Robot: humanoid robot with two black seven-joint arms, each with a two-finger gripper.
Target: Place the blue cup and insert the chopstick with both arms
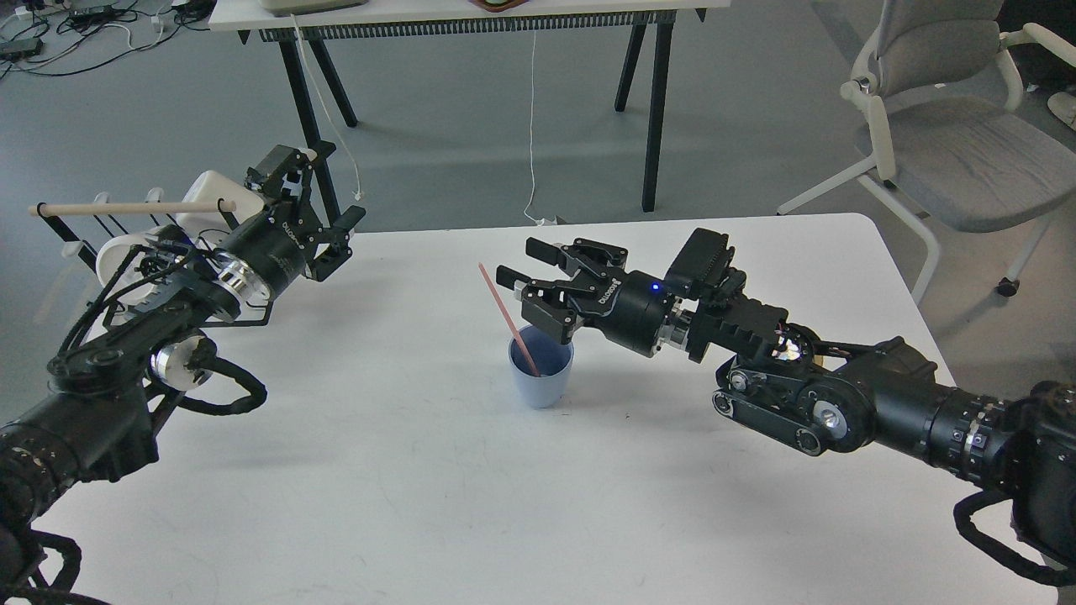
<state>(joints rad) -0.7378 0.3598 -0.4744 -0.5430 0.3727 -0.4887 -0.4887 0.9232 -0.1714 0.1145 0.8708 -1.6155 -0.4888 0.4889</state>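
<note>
on table point(336, 470), blue cup point(540, 374), chopstick point(508, 318) inside

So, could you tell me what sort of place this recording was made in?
Probably an office or lab workspace. A white table stands on grey floor, a grey office chair beside it, and behind it a black-legged desk with cables lying on the floor nearby.

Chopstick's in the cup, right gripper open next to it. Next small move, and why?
Probably back the right gripper up and away. Its fingers are spread and hold nothing, and the chopstick already leans inside the upright blue cup. A straight retreat avoids clipping the stick's top.
</note>
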